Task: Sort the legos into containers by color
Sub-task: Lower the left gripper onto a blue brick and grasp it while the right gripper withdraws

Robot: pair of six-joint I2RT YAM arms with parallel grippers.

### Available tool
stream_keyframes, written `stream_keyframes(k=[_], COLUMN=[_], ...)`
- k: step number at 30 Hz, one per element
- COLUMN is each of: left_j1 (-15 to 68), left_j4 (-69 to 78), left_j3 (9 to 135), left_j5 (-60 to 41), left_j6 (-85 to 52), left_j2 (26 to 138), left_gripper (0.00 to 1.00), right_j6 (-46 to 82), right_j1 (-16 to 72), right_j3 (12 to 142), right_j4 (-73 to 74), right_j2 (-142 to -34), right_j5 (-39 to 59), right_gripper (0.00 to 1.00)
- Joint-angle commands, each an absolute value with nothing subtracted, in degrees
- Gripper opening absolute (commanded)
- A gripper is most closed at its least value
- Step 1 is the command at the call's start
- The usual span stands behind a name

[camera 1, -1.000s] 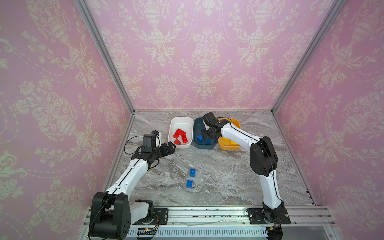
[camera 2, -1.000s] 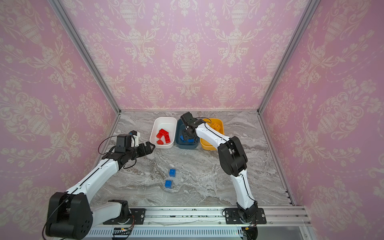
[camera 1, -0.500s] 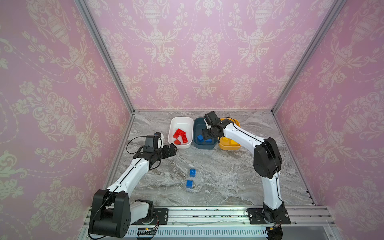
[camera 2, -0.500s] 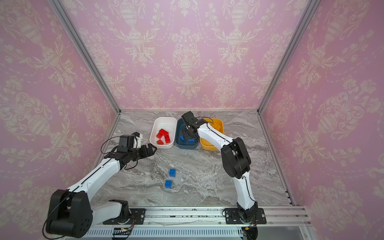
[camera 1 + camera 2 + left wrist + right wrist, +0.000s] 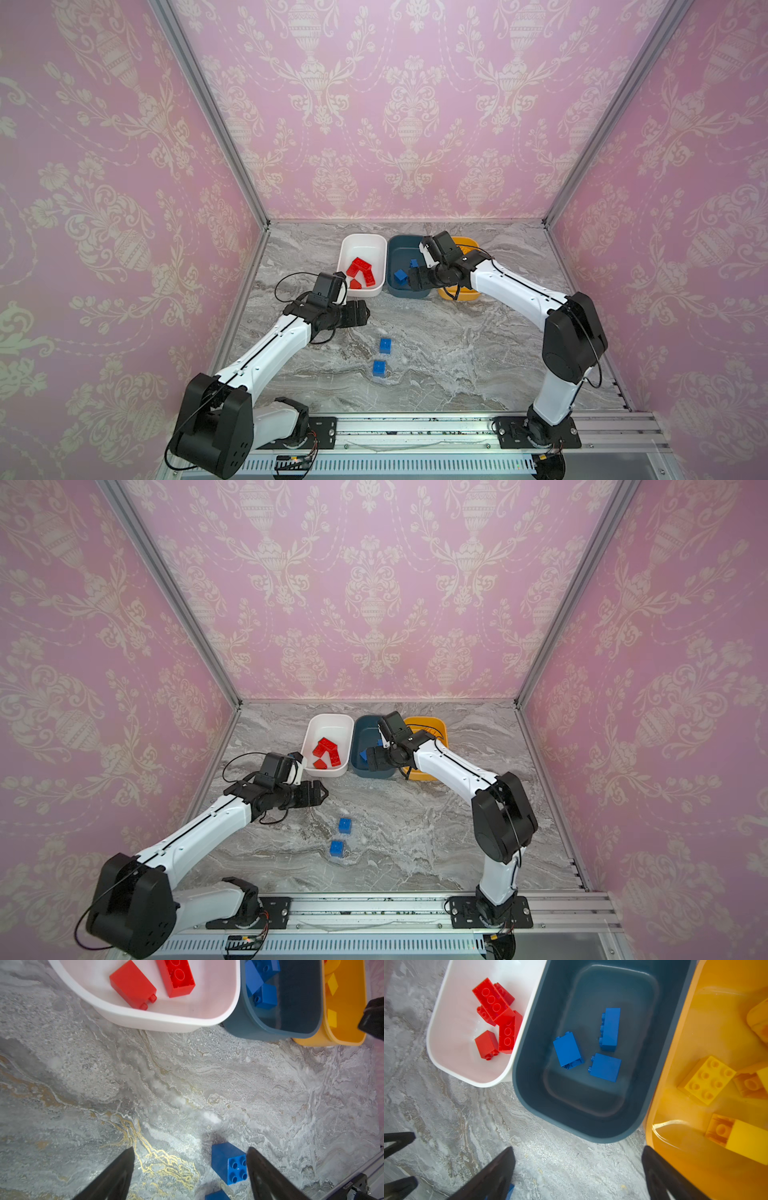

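Since a second ago the left claw (image 5: 360, 312) has swung away from the white rounded plastic tub (image 5: 347, 249) and out over the grey marbled tabletop (image 5: 457, 353). The right claw (image 5: 578, 1149) has widened its jaws and drawn back toward the near end of the dark teal plastic tub (image 5: 591, 1105). Both claws are spread and hold nothing.

Three blue studded plastic bricks (image 5: 568, 1050) lie in the teal tub, ahead of the right claw. Red studded plastic bricks (image 5: 496, 1018) lie in the white tub to one side of it. Yellow studded plastic bricks (image 5: 707, 1079) lie in the yellow-orange plastic tub (image 5: 675, 1043) on the other side.

Two blue pieces are still unsorted on the table. The nearer loose blue brick (image 5: 228, 1163) stands studs-up below the left claw's spread fingers (closer to one finger, not centred, not touched). The second loose blue brick (image 5: 217, 1195) lies just past it on the wrist side.

The step in hand looks like the left claw's reach for the nearer brick. Next it likely needs to centre over that brick, come down and close without nudging the neighbour. It would then carry the brick to the teal tub.
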State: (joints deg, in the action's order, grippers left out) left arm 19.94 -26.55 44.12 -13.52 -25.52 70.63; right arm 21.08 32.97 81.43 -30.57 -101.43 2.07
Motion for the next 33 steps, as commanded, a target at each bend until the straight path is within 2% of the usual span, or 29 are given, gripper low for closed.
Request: stream_keyframes(k=[1,16,29,33], left_j1=[23.4,40.7,44.8,45.2], left_j4=[-31.9,-43.0,-42.5,-42.0], left_j3=[45.7,53.1,60.2,60.7], left_j5=[-9.2,-1.2,0.4,0.0], left_j6=[-28.2,-33.3,-30.9,-31.0], left_j2=[70.3,80.2,92.3,94.9], left_gripper=[0.84,0.76,0.72,0.68], right_j6=[24.0,26.1,26.6,26.7], right_j1=[32.6,32.3,30.6,29.9], right_j3=[76.8,65.0,61.6,60.8], right_j4=[-28.4,-28.2,-27.4,-27.1], right_j2=[-96.9,-86.5,-83.2,-82.5], right_j5=[6.1,6.2,6.2,6.6], right_gripper=[0.99,1.00,1.00,1.00])
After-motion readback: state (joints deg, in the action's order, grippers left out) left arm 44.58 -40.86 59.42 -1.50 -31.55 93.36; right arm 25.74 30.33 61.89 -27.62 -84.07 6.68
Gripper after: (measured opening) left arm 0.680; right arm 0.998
